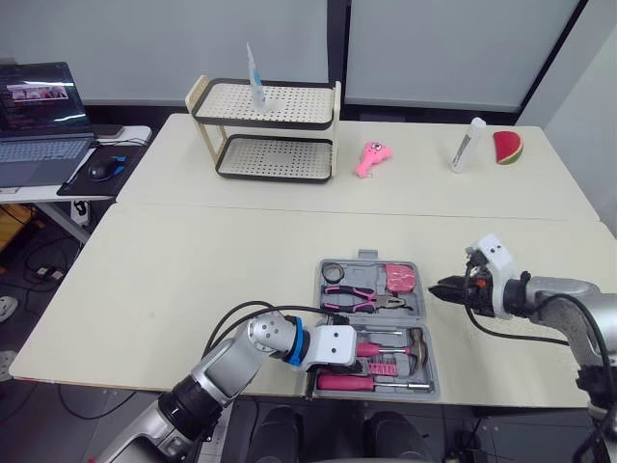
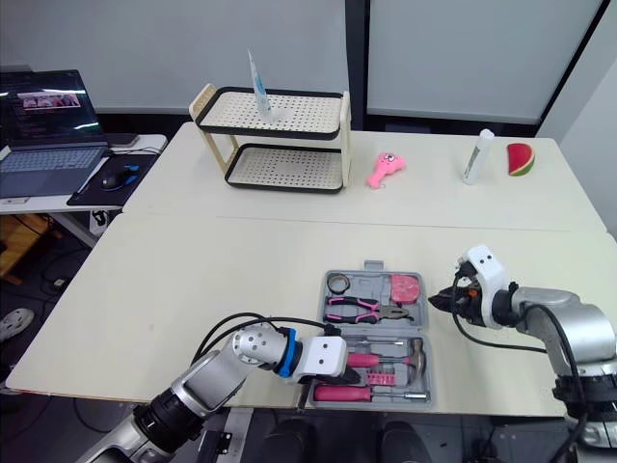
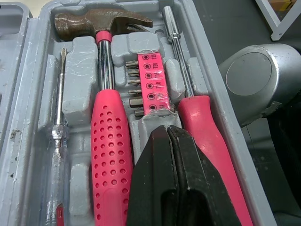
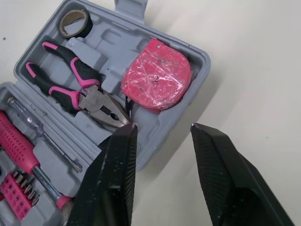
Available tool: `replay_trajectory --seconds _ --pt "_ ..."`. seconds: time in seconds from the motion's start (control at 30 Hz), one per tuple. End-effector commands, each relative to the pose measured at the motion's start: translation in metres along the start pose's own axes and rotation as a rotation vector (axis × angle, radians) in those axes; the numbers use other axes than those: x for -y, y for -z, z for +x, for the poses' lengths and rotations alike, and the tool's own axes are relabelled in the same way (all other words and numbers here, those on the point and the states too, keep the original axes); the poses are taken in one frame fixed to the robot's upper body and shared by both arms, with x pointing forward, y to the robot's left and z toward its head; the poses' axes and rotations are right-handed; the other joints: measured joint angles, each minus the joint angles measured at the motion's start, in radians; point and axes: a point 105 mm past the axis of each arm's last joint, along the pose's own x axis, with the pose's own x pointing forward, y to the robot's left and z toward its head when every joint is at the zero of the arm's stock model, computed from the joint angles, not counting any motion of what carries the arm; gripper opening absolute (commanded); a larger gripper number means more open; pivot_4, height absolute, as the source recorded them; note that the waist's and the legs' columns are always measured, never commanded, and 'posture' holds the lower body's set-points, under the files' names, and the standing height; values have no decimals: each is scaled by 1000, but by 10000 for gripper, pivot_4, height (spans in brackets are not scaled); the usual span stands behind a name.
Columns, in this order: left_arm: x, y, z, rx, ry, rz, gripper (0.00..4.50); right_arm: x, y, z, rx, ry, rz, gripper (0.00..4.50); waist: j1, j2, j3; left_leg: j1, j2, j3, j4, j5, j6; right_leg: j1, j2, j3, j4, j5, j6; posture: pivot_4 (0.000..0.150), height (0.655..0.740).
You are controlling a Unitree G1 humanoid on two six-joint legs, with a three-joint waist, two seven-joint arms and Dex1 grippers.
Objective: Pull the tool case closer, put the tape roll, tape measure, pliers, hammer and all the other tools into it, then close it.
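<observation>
Left gripper [image 3: 167,129]: fingers pressed together, holding nothing, tips over pink bit holder [image 3: 153,80], between hammer [image 3: 106,94] and screwdriver [image 3: 197,113] inside case [image 1: 366,272]. Right gripper [image 4: 162,127]: fingers partly open, empty, just beside case's right edge, near tape measure [image 4: 156,74]. Case open, lower centre of frame; pliers [image 4: 75,80], tape roll [image 4: 75,22] seated inside.

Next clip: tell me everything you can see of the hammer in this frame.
The hammer lies flat in its moulded slot of the open grey tool case. It has a dark, worn metal head, a shiny steel neck and a pink grip dotted with small holes, plastic or rubber by its look. A clear-handled screwdriver lies on one side, the pink bit holder on the other. The left end effector, shut, hovers beside the grip; contact cannot be told.
</observation>
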Motion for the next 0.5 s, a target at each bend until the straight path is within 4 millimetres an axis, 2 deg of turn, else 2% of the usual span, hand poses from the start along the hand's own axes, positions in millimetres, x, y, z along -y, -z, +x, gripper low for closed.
replay_trajectory --seconds 0.03,0.13,0.23,0.27,0.5 --pt "11 20 4 -80 28 -51 0 3 -5 7 4 15 21 28433 -1 0 0 0 0 0 0 0 0 0 0 0 0 0 0 1500 7400" --pt "13 23 2 -88 35 -56 0 -1 -12 16 42 11 43 33987 -4 1 -1 0 0 0 0 0 0 0 0 0 0 0 0 1500 7400" --pt "14 24 2 -93 37 -58 0 -4 -14 21 71 19 43 43667 -4 1 -1 0 0 0 0 0 0 0 0 0 0 0 0 1500 7400" --pt "14 25 1 -94 37 -58 0 -5 -15 22 76 18 36 44713 -4 1 -1 0 0 0 0 0 0 0 0 0 0 0 0 1500 7400" --pt "15 26 1 -98 44 -62 0 0 -13 34 114 102 25 44713 -5 3 -2 0 0 0 0 0 0 -1 0 0 0 0 0 1500 7400"
